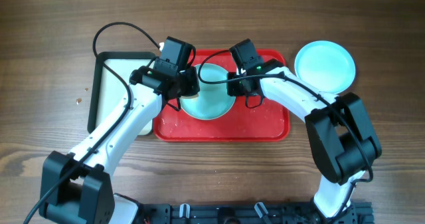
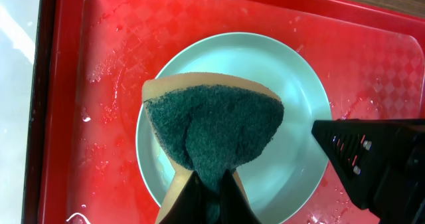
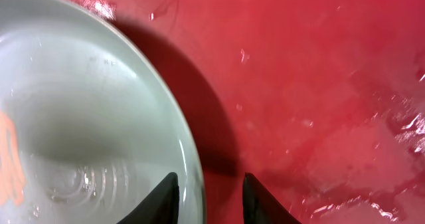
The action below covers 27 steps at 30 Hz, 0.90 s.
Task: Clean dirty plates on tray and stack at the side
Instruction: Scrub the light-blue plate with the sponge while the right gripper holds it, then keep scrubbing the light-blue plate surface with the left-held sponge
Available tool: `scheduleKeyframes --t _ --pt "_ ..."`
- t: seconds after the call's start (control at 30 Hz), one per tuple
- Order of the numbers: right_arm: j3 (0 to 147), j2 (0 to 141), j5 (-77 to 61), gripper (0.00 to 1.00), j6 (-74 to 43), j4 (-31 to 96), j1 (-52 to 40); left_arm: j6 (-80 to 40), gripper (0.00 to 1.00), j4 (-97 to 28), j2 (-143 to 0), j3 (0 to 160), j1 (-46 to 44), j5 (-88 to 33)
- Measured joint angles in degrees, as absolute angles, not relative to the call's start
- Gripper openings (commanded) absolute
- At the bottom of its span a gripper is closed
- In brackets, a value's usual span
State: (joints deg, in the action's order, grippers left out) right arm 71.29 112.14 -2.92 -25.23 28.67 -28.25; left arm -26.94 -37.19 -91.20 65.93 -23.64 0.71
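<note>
Sponge point(image 2: 212, 127), tan foam faced with coarse green scouring fibre, clenched in left gripper point(image 2: 210, 185) over round glossy aqua plate point(image 2: 295, 94) on wet embossed red tray point(image 2: 133, 38). Right wrist view alone shows right gripper point(image 3: 210, 187) parted, straddling plate rim.

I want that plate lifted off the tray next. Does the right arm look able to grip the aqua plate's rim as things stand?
Probably yes: the right pincer is open astride the plate at its rim, one finger over it, one over the tray. The sponge lies clear of that edge.
</note>
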Motion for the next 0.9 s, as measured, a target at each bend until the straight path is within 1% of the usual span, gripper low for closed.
scheduleKeyframes --t 0.43,0.63,0.67,0.73,0.9 --pt "71.3 112.1 -2.3 0.34 -24.6 28.2 -28.3 -26.9 0.04 -37.2 -91.2 65.9 -23.6 0.8" --pt "71.3 112.1 -2.3 0.34 -21.8 26.5 -28.3 -26.9 0.04 -37.2 -91.2 65.9 -23.6 1.6" --pt "71.3 112.1 -2.3 0.33 -21.3 26.2 -28.3 -26.9 0.04 -37.2 -91.2 65.9 -23.6 1.8" --pt "71.3 112.1 -2.3 0.27 -20.9 26.0 -28.3 -26.9 0.04 -37.2 -91.2 65.9 -23.6 2.2" --pt "71.3 112.1 -2.3 0.15 -20.2 26.1 -28.3 -26.9 0.04 -37.2 -91.2 65.9 -23.6 2.5"
